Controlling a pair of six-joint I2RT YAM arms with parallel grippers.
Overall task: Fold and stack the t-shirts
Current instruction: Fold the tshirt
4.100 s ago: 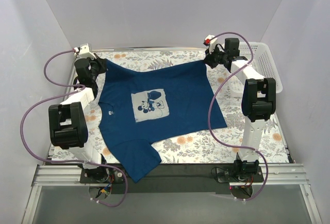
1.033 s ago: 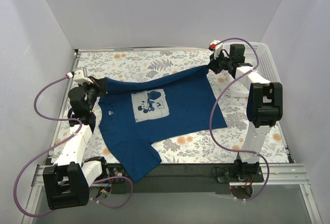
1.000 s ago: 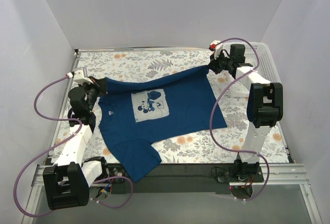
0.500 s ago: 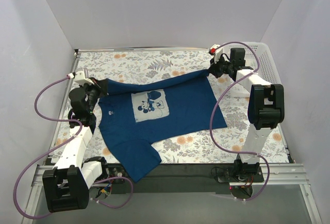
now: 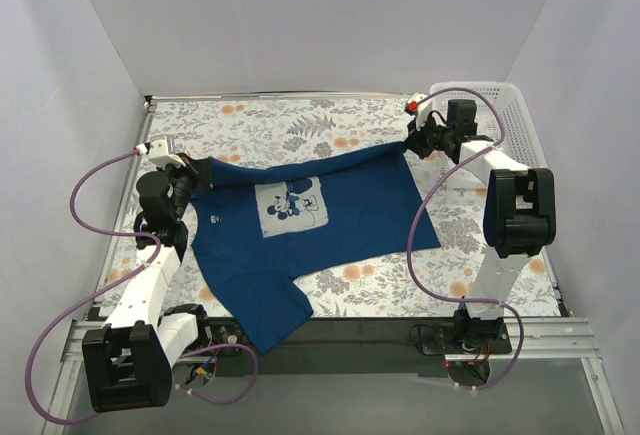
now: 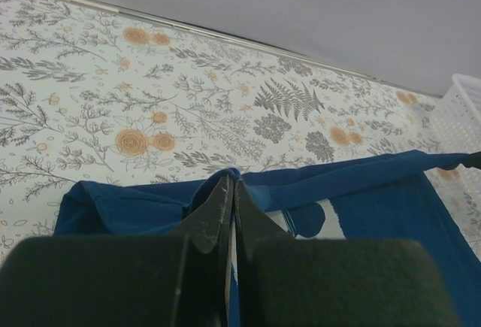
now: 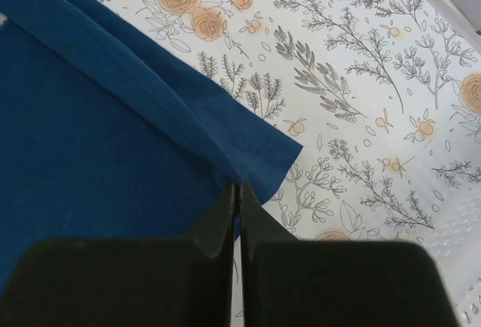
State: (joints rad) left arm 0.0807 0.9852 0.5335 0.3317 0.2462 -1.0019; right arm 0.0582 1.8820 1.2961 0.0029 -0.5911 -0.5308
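One navy t-shirt [image 5: 330, 215] with a pale mouse print [image 5: 290, 205] lies on the flowered table, its far edge lifted and folding toward me. My left gripper [image 5: 196, 167] is shut on the shirt's far-left corner; in the left wrist view the cloth [image 6: 120, 210] bunches at the gripper's [image 6: 231, 184] closed tips. My right gripper [image 5: 410, 141] is shut on the far-right hem corner; the right wrist view shows the hem [image 7: 188, 109] pinched at that gripper's [image 7: 237, 188] tips. One sleeve [image 5: 265, 320] hangs over the near table edge.
A white lattice basket [image 5: 515, 125] stands at the far right, just behind the right arm. The flowered tablecloth [image 5: 290, 120] is bare beyond the shirt. Purple cables loop beside both arms. Grey walls close in the table on three sides.
Both grippers have drawn the shirt's far edge toward the near side, holding it raised. The left arm has pulled back from the far-left corner; the fold now reaches the top of the print.
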